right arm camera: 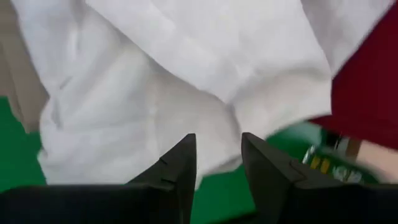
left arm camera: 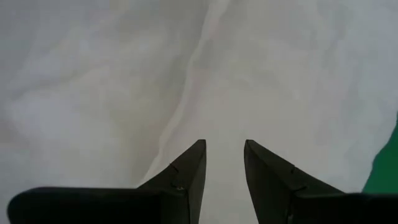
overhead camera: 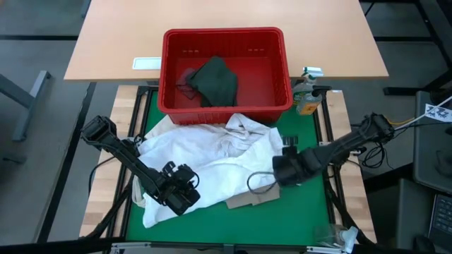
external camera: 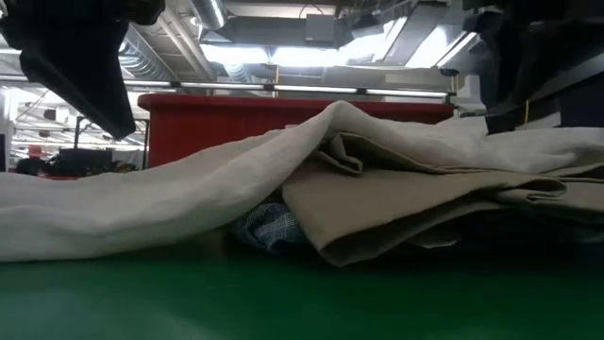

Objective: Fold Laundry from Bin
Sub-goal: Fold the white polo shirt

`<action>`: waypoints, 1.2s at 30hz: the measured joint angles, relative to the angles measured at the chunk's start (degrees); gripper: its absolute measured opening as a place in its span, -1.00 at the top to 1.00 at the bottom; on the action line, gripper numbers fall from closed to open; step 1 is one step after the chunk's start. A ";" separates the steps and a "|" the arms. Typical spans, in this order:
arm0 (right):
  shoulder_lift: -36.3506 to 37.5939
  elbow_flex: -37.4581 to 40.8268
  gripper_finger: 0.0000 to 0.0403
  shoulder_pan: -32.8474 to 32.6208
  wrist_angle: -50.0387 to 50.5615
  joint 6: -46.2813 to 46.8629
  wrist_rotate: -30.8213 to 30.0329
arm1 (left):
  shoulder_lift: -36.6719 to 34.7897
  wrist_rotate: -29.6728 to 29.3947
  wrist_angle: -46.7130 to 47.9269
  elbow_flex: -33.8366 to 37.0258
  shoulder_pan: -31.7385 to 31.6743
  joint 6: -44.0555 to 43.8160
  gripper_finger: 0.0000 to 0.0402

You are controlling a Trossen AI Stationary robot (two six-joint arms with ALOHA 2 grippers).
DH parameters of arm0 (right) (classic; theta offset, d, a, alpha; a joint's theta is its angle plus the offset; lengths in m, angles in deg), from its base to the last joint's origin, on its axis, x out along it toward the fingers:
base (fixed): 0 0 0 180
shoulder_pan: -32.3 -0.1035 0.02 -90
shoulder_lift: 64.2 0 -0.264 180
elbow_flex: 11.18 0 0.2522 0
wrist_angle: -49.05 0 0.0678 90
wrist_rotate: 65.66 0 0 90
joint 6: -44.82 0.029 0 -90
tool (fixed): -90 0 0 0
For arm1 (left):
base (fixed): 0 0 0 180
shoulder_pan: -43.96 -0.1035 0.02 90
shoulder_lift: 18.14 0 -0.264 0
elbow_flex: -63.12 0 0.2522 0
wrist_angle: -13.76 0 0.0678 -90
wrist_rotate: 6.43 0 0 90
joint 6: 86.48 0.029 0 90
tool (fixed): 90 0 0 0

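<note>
A large white shirt (overhead camera: 212,159) lies crumpled on the green mat in front of the red bin (overhead camera: 226,35), its far edge against the bin's near wall. It lies over a tan cloth (overhead camera: 247,201), and a blue-patterned cloth (external camera: 269,227) shows beneath both. A dark green-grey top (overhead camera: 215,81) lies inside the bin. My left gripper (overhead camera: 182,196) hovers open over the shirt's near left part (left arm camera: 124,74). My right gripper (overhead camera: 279,171) hovers open over the shirt's right edge (right arm camera: 186,62). Nothing is between either pair of fingers.
A bottle with an orange label (overhead camera: 307,99) stands right of the bin, at the mat's far right corner. A clear plastic object (overhead camera: 335,236) lies at the near right corner. Bare green mat (overhead camera: 233,226) runs along the near edge. A wooden table (overhead camera: 113,42) lies beyond.
</note>
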 joint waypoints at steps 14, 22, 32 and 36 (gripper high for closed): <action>-0.02 8.21 0.36 -5.40 -12.14 -5.88 -7.89 | -0.02 -0.82 -0.13 0.00 0.00 0.00 0.48; -0.02 8.25 0.36 -5.29 -19.02 -15.93 -7.87 | -0.02 -0.82 -0.09 0.00 0.00 -0.02 0.48; -0.02 8.25 0.36 -5.27 -20.89 -18.09 -4.17 | -0.02 -1.50 -0.09 0.00 0.00 -0.02 0.48; -0.02 8.25 0.36 -5.27 -22.39 -18.12 -3.17 | -0.02 -2.14 -0.06 0.00 0.00 0.00 0.48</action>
